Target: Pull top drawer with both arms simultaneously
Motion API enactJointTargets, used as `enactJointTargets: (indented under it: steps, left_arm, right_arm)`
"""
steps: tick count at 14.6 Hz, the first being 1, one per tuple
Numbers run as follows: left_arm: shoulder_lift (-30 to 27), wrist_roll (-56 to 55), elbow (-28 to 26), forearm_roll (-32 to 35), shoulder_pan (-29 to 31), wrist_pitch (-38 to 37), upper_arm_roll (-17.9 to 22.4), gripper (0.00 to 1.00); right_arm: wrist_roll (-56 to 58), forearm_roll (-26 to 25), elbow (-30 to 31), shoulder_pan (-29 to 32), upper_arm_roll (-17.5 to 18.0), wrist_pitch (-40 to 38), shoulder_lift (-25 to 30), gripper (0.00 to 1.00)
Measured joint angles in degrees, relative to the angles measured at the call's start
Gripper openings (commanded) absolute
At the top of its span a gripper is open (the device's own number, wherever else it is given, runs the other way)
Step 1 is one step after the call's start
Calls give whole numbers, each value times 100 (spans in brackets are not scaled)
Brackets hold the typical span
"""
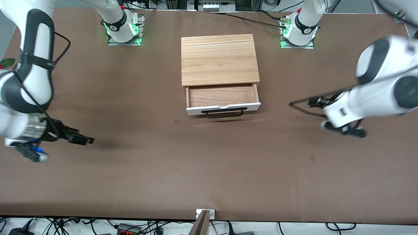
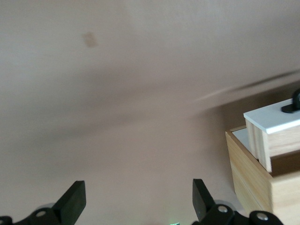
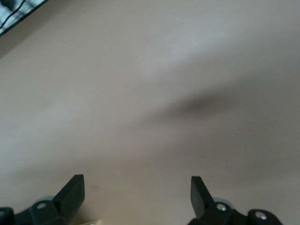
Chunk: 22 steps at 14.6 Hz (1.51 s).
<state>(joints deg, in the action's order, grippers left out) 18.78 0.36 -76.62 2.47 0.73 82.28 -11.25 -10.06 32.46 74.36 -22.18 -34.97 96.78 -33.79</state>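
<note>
The top drawer (image 1: 223,108) stands pulled out of the wood-topped cabinet (image 1: 219,58), with its light wood inside showing and its black bar handle (image 1: 224,113) facing the front camera. In the left wrist view the drawer's white front (image 2: 272,119) shows at the edge. My left gripper (image 1: 313,101) is open and empty (image 2: 138,199), over the table toward the left arm's end, apart from the drawer. My right gripper (image 1: 83,140) is open and empty (image 3: 136,190), over the table toward the right arm's end, well away from the drawer.
The brown table mat (image 1: 209,169) spreads wide around the cabinet. A metal clamp (image 1: 205,213) sits at the table's front edge, with cables below it. Both arm bases (image 1: 124,29) stand beside the cabinet's back.
</note>
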Motion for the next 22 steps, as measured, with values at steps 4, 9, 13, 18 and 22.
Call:
enactJointTargets:
  steps: [4,9,13,18,22]
  left_arm:
    - [-930,-22,-270,-22,6,193,614,100]
    - [-1745,-16,-1971,-35,-25,1821,966,100]
    - [-2054,-18,-2258,-35,-104,1605,965,100]
    - [-2086,-22,-2229,-36,-107,1372,952,100]
    - [-2108,-29,-2063,-36,-152,993,924,100]
  right_arm:
    - [-16,-217,-140,343,-45,-74,311,100]
    - [125,-2631,724,1071,1577,102,1470,100]
    - [204,-3014,1805,2098,2832,407,2424,100]
    - [313,-3037,2539,2445,3173,566,2916,100]
    - [313,-3037,2555,2446,3197,598,2911,100]
